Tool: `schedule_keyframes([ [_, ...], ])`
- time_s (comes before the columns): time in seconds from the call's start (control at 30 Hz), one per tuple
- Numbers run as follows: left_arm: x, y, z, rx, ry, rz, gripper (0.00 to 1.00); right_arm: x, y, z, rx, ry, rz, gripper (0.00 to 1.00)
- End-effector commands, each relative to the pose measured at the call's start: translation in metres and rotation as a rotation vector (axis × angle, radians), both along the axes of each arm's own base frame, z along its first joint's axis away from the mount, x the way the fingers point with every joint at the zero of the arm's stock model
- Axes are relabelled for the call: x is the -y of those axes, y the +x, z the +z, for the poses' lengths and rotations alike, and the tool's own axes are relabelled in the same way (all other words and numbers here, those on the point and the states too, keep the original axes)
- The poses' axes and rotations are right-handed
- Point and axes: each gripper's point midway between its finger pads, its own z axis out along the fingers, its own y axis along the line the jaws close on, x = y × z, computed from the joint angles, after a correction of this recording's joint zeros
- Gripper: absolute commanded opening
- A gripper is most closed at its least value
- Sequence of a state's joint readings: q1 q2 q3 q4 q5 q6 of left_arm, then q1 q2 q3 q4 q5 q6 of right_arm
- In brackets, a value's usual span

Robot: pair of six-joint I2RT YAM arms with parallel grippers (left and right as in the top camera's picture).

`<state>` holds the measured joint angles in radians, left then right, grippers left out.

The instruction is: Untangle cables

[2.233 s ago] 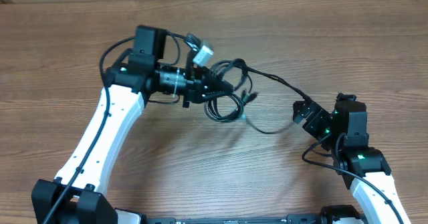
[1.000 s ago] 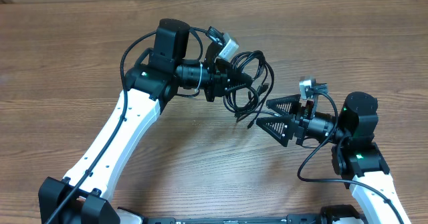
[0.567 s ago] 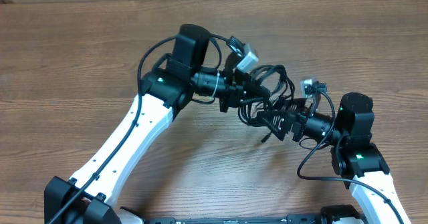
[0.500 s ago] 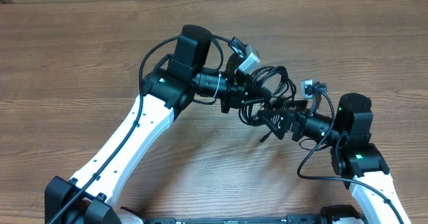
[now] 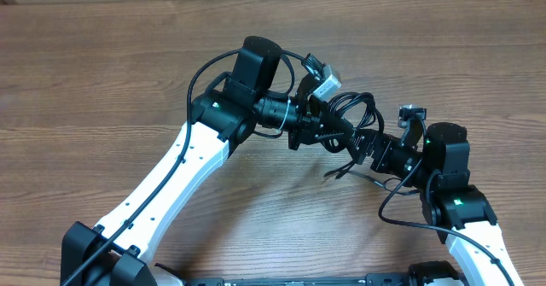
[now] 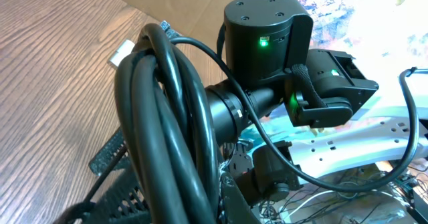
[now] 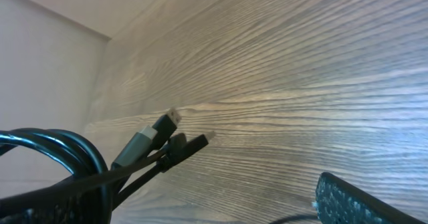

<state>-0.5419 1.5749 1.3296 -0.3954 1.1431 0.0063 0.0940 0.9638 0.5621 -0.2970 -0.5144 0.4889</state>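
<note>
Black cables (image 5: 357, 107) farther right than before, clenched in left end effector (image 5: 339, 134); right end effector (image 5: 365, 149) agape, closer

Overhead view: bright, even, diffuse light from above, no hard glare. The worktop (image 5: 102, 81) grain is sharp edge to edge. A soft, faint shadow lies under the arms, spreading toward the near edge. No visible motion blur.

Left wrist view: the upper right is blown out white, with detail lost there. The cables (image 6: 160, 137) sit close to the lens, dark and slightly soft, with thin highlights along their curves. Green lights glow on the right arm (image 6: 267, 43).

Right wrist view: a pale sheen runs across the wood and washes out the grain toward the far edge. The plug ends (image 7: 170, 124) are fairly sharp; the dark strands at lower left are soft and underexposed.
</note>
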Motion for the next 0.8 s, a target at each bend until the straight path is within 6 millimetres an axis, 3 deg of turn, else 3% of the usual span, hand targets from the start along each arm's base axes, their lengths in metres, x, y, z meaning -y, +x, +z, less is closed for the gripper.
schedule_keyframes([
  [0.0,-0.004,-0.030,0.033,-0.014,-0.112,-0.149,0.04,0.038,0.013,-0.019,-0.040,-0.131,-0.197,1.00],
  [0.17,-0.009,-0.030,0.042,0.003,-0.157,-0.180,0.04,0.047,0.011,-0.026,-0.065,-0.166,-0.234,1.00],
  [0.4,-0.027,-0.009,0.045,0.011,-0.169,-0.122,0.04,0.049,0.010,-0.028,-0.072,-0.176,-0.242,1.00],
  [0.63,-0.029,0.046,0.017,-0.108,0.011,0.223,0.04,0.026,0.013,-0.011,-0.014,-0.080,-0.137,1.00],
  [0.77,-0.043,0.098,-0.003,-0.263,0.114,0.608,0.04,0.008,0.013,0.005,0.039,-0.005,-0.048,1.00],
])
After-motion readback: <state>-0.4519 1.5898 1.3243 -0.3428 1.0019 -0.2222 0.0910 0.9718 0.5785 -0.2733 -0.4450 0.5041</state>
